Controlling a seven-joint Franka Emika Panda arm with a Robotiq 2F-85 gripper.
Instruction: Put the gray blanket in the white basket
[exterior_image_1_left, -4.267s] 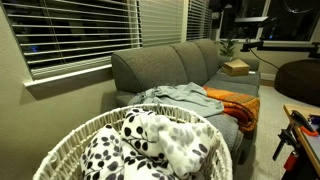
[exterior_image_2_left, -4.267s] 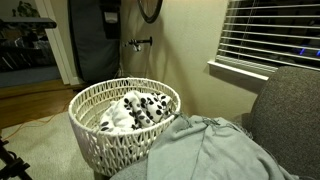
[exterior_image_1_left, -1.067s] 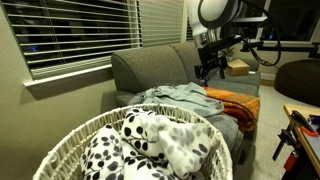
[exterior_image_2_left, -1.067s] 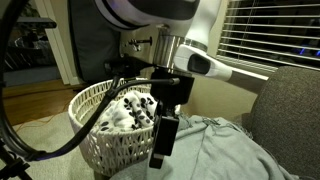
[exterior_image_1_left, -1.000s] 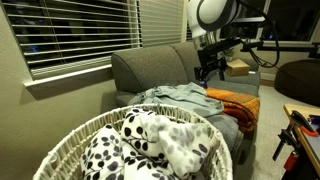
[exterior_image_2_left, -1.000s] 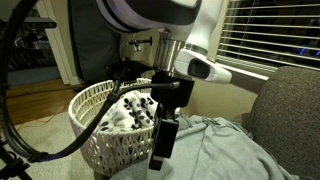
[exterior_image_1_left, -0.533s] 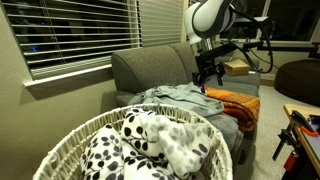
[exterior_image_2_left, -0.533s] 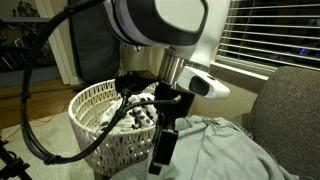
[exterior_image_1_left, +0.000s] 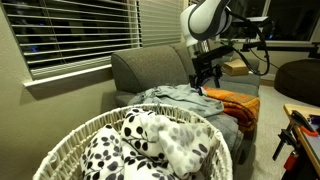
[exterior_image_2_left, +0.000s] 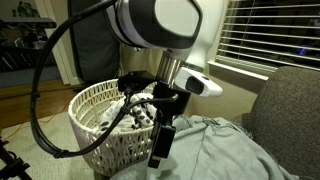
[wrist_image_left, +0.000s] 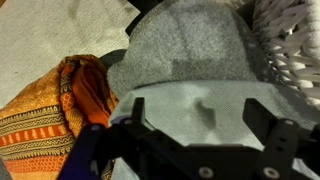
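The gray blanket (exterior_image_1_left: 178, 97) lies crumpled on the sofa seat and shows large in an exterior view (exterior_image_2_left: 215, 150). In the wrist view the gray blanket (wrist_image_left: 200, 98) is the pale fabric right under the jaws. My gripper (exterior_image_1_left: 203, 82) hangs just above it, open, with nothing between its fingers (wrist_image_left: 262, 112); it also shows in an exterior view (exterior_image_2_left: 158, 158). The white basket (exterior_image_1_left: 75, 135) stands on the floor beside the sofa's end (exterior_image_2_left: 95, 130), and its woven rim (wrist_image_left: 295, 45) reaches into the wrist view's right edge.
A white blanket with black spots (exterior_image_1_left: 150, 145) fills the basket. An orange blanket (exterior_image_1_left: 236, 104) lies beside the gray one on the gray sofa (exterior_image_1_left: 150, 68). A cardboard box (exterior_image_1_left: 237, 68) sits further along the seat. Window blinds (exterior_image_1_left: 90, 30) hang behind.
The arm has come down a long way and shifted toward the gray blanket. The jaws have stayed open and the blankets have not moved.
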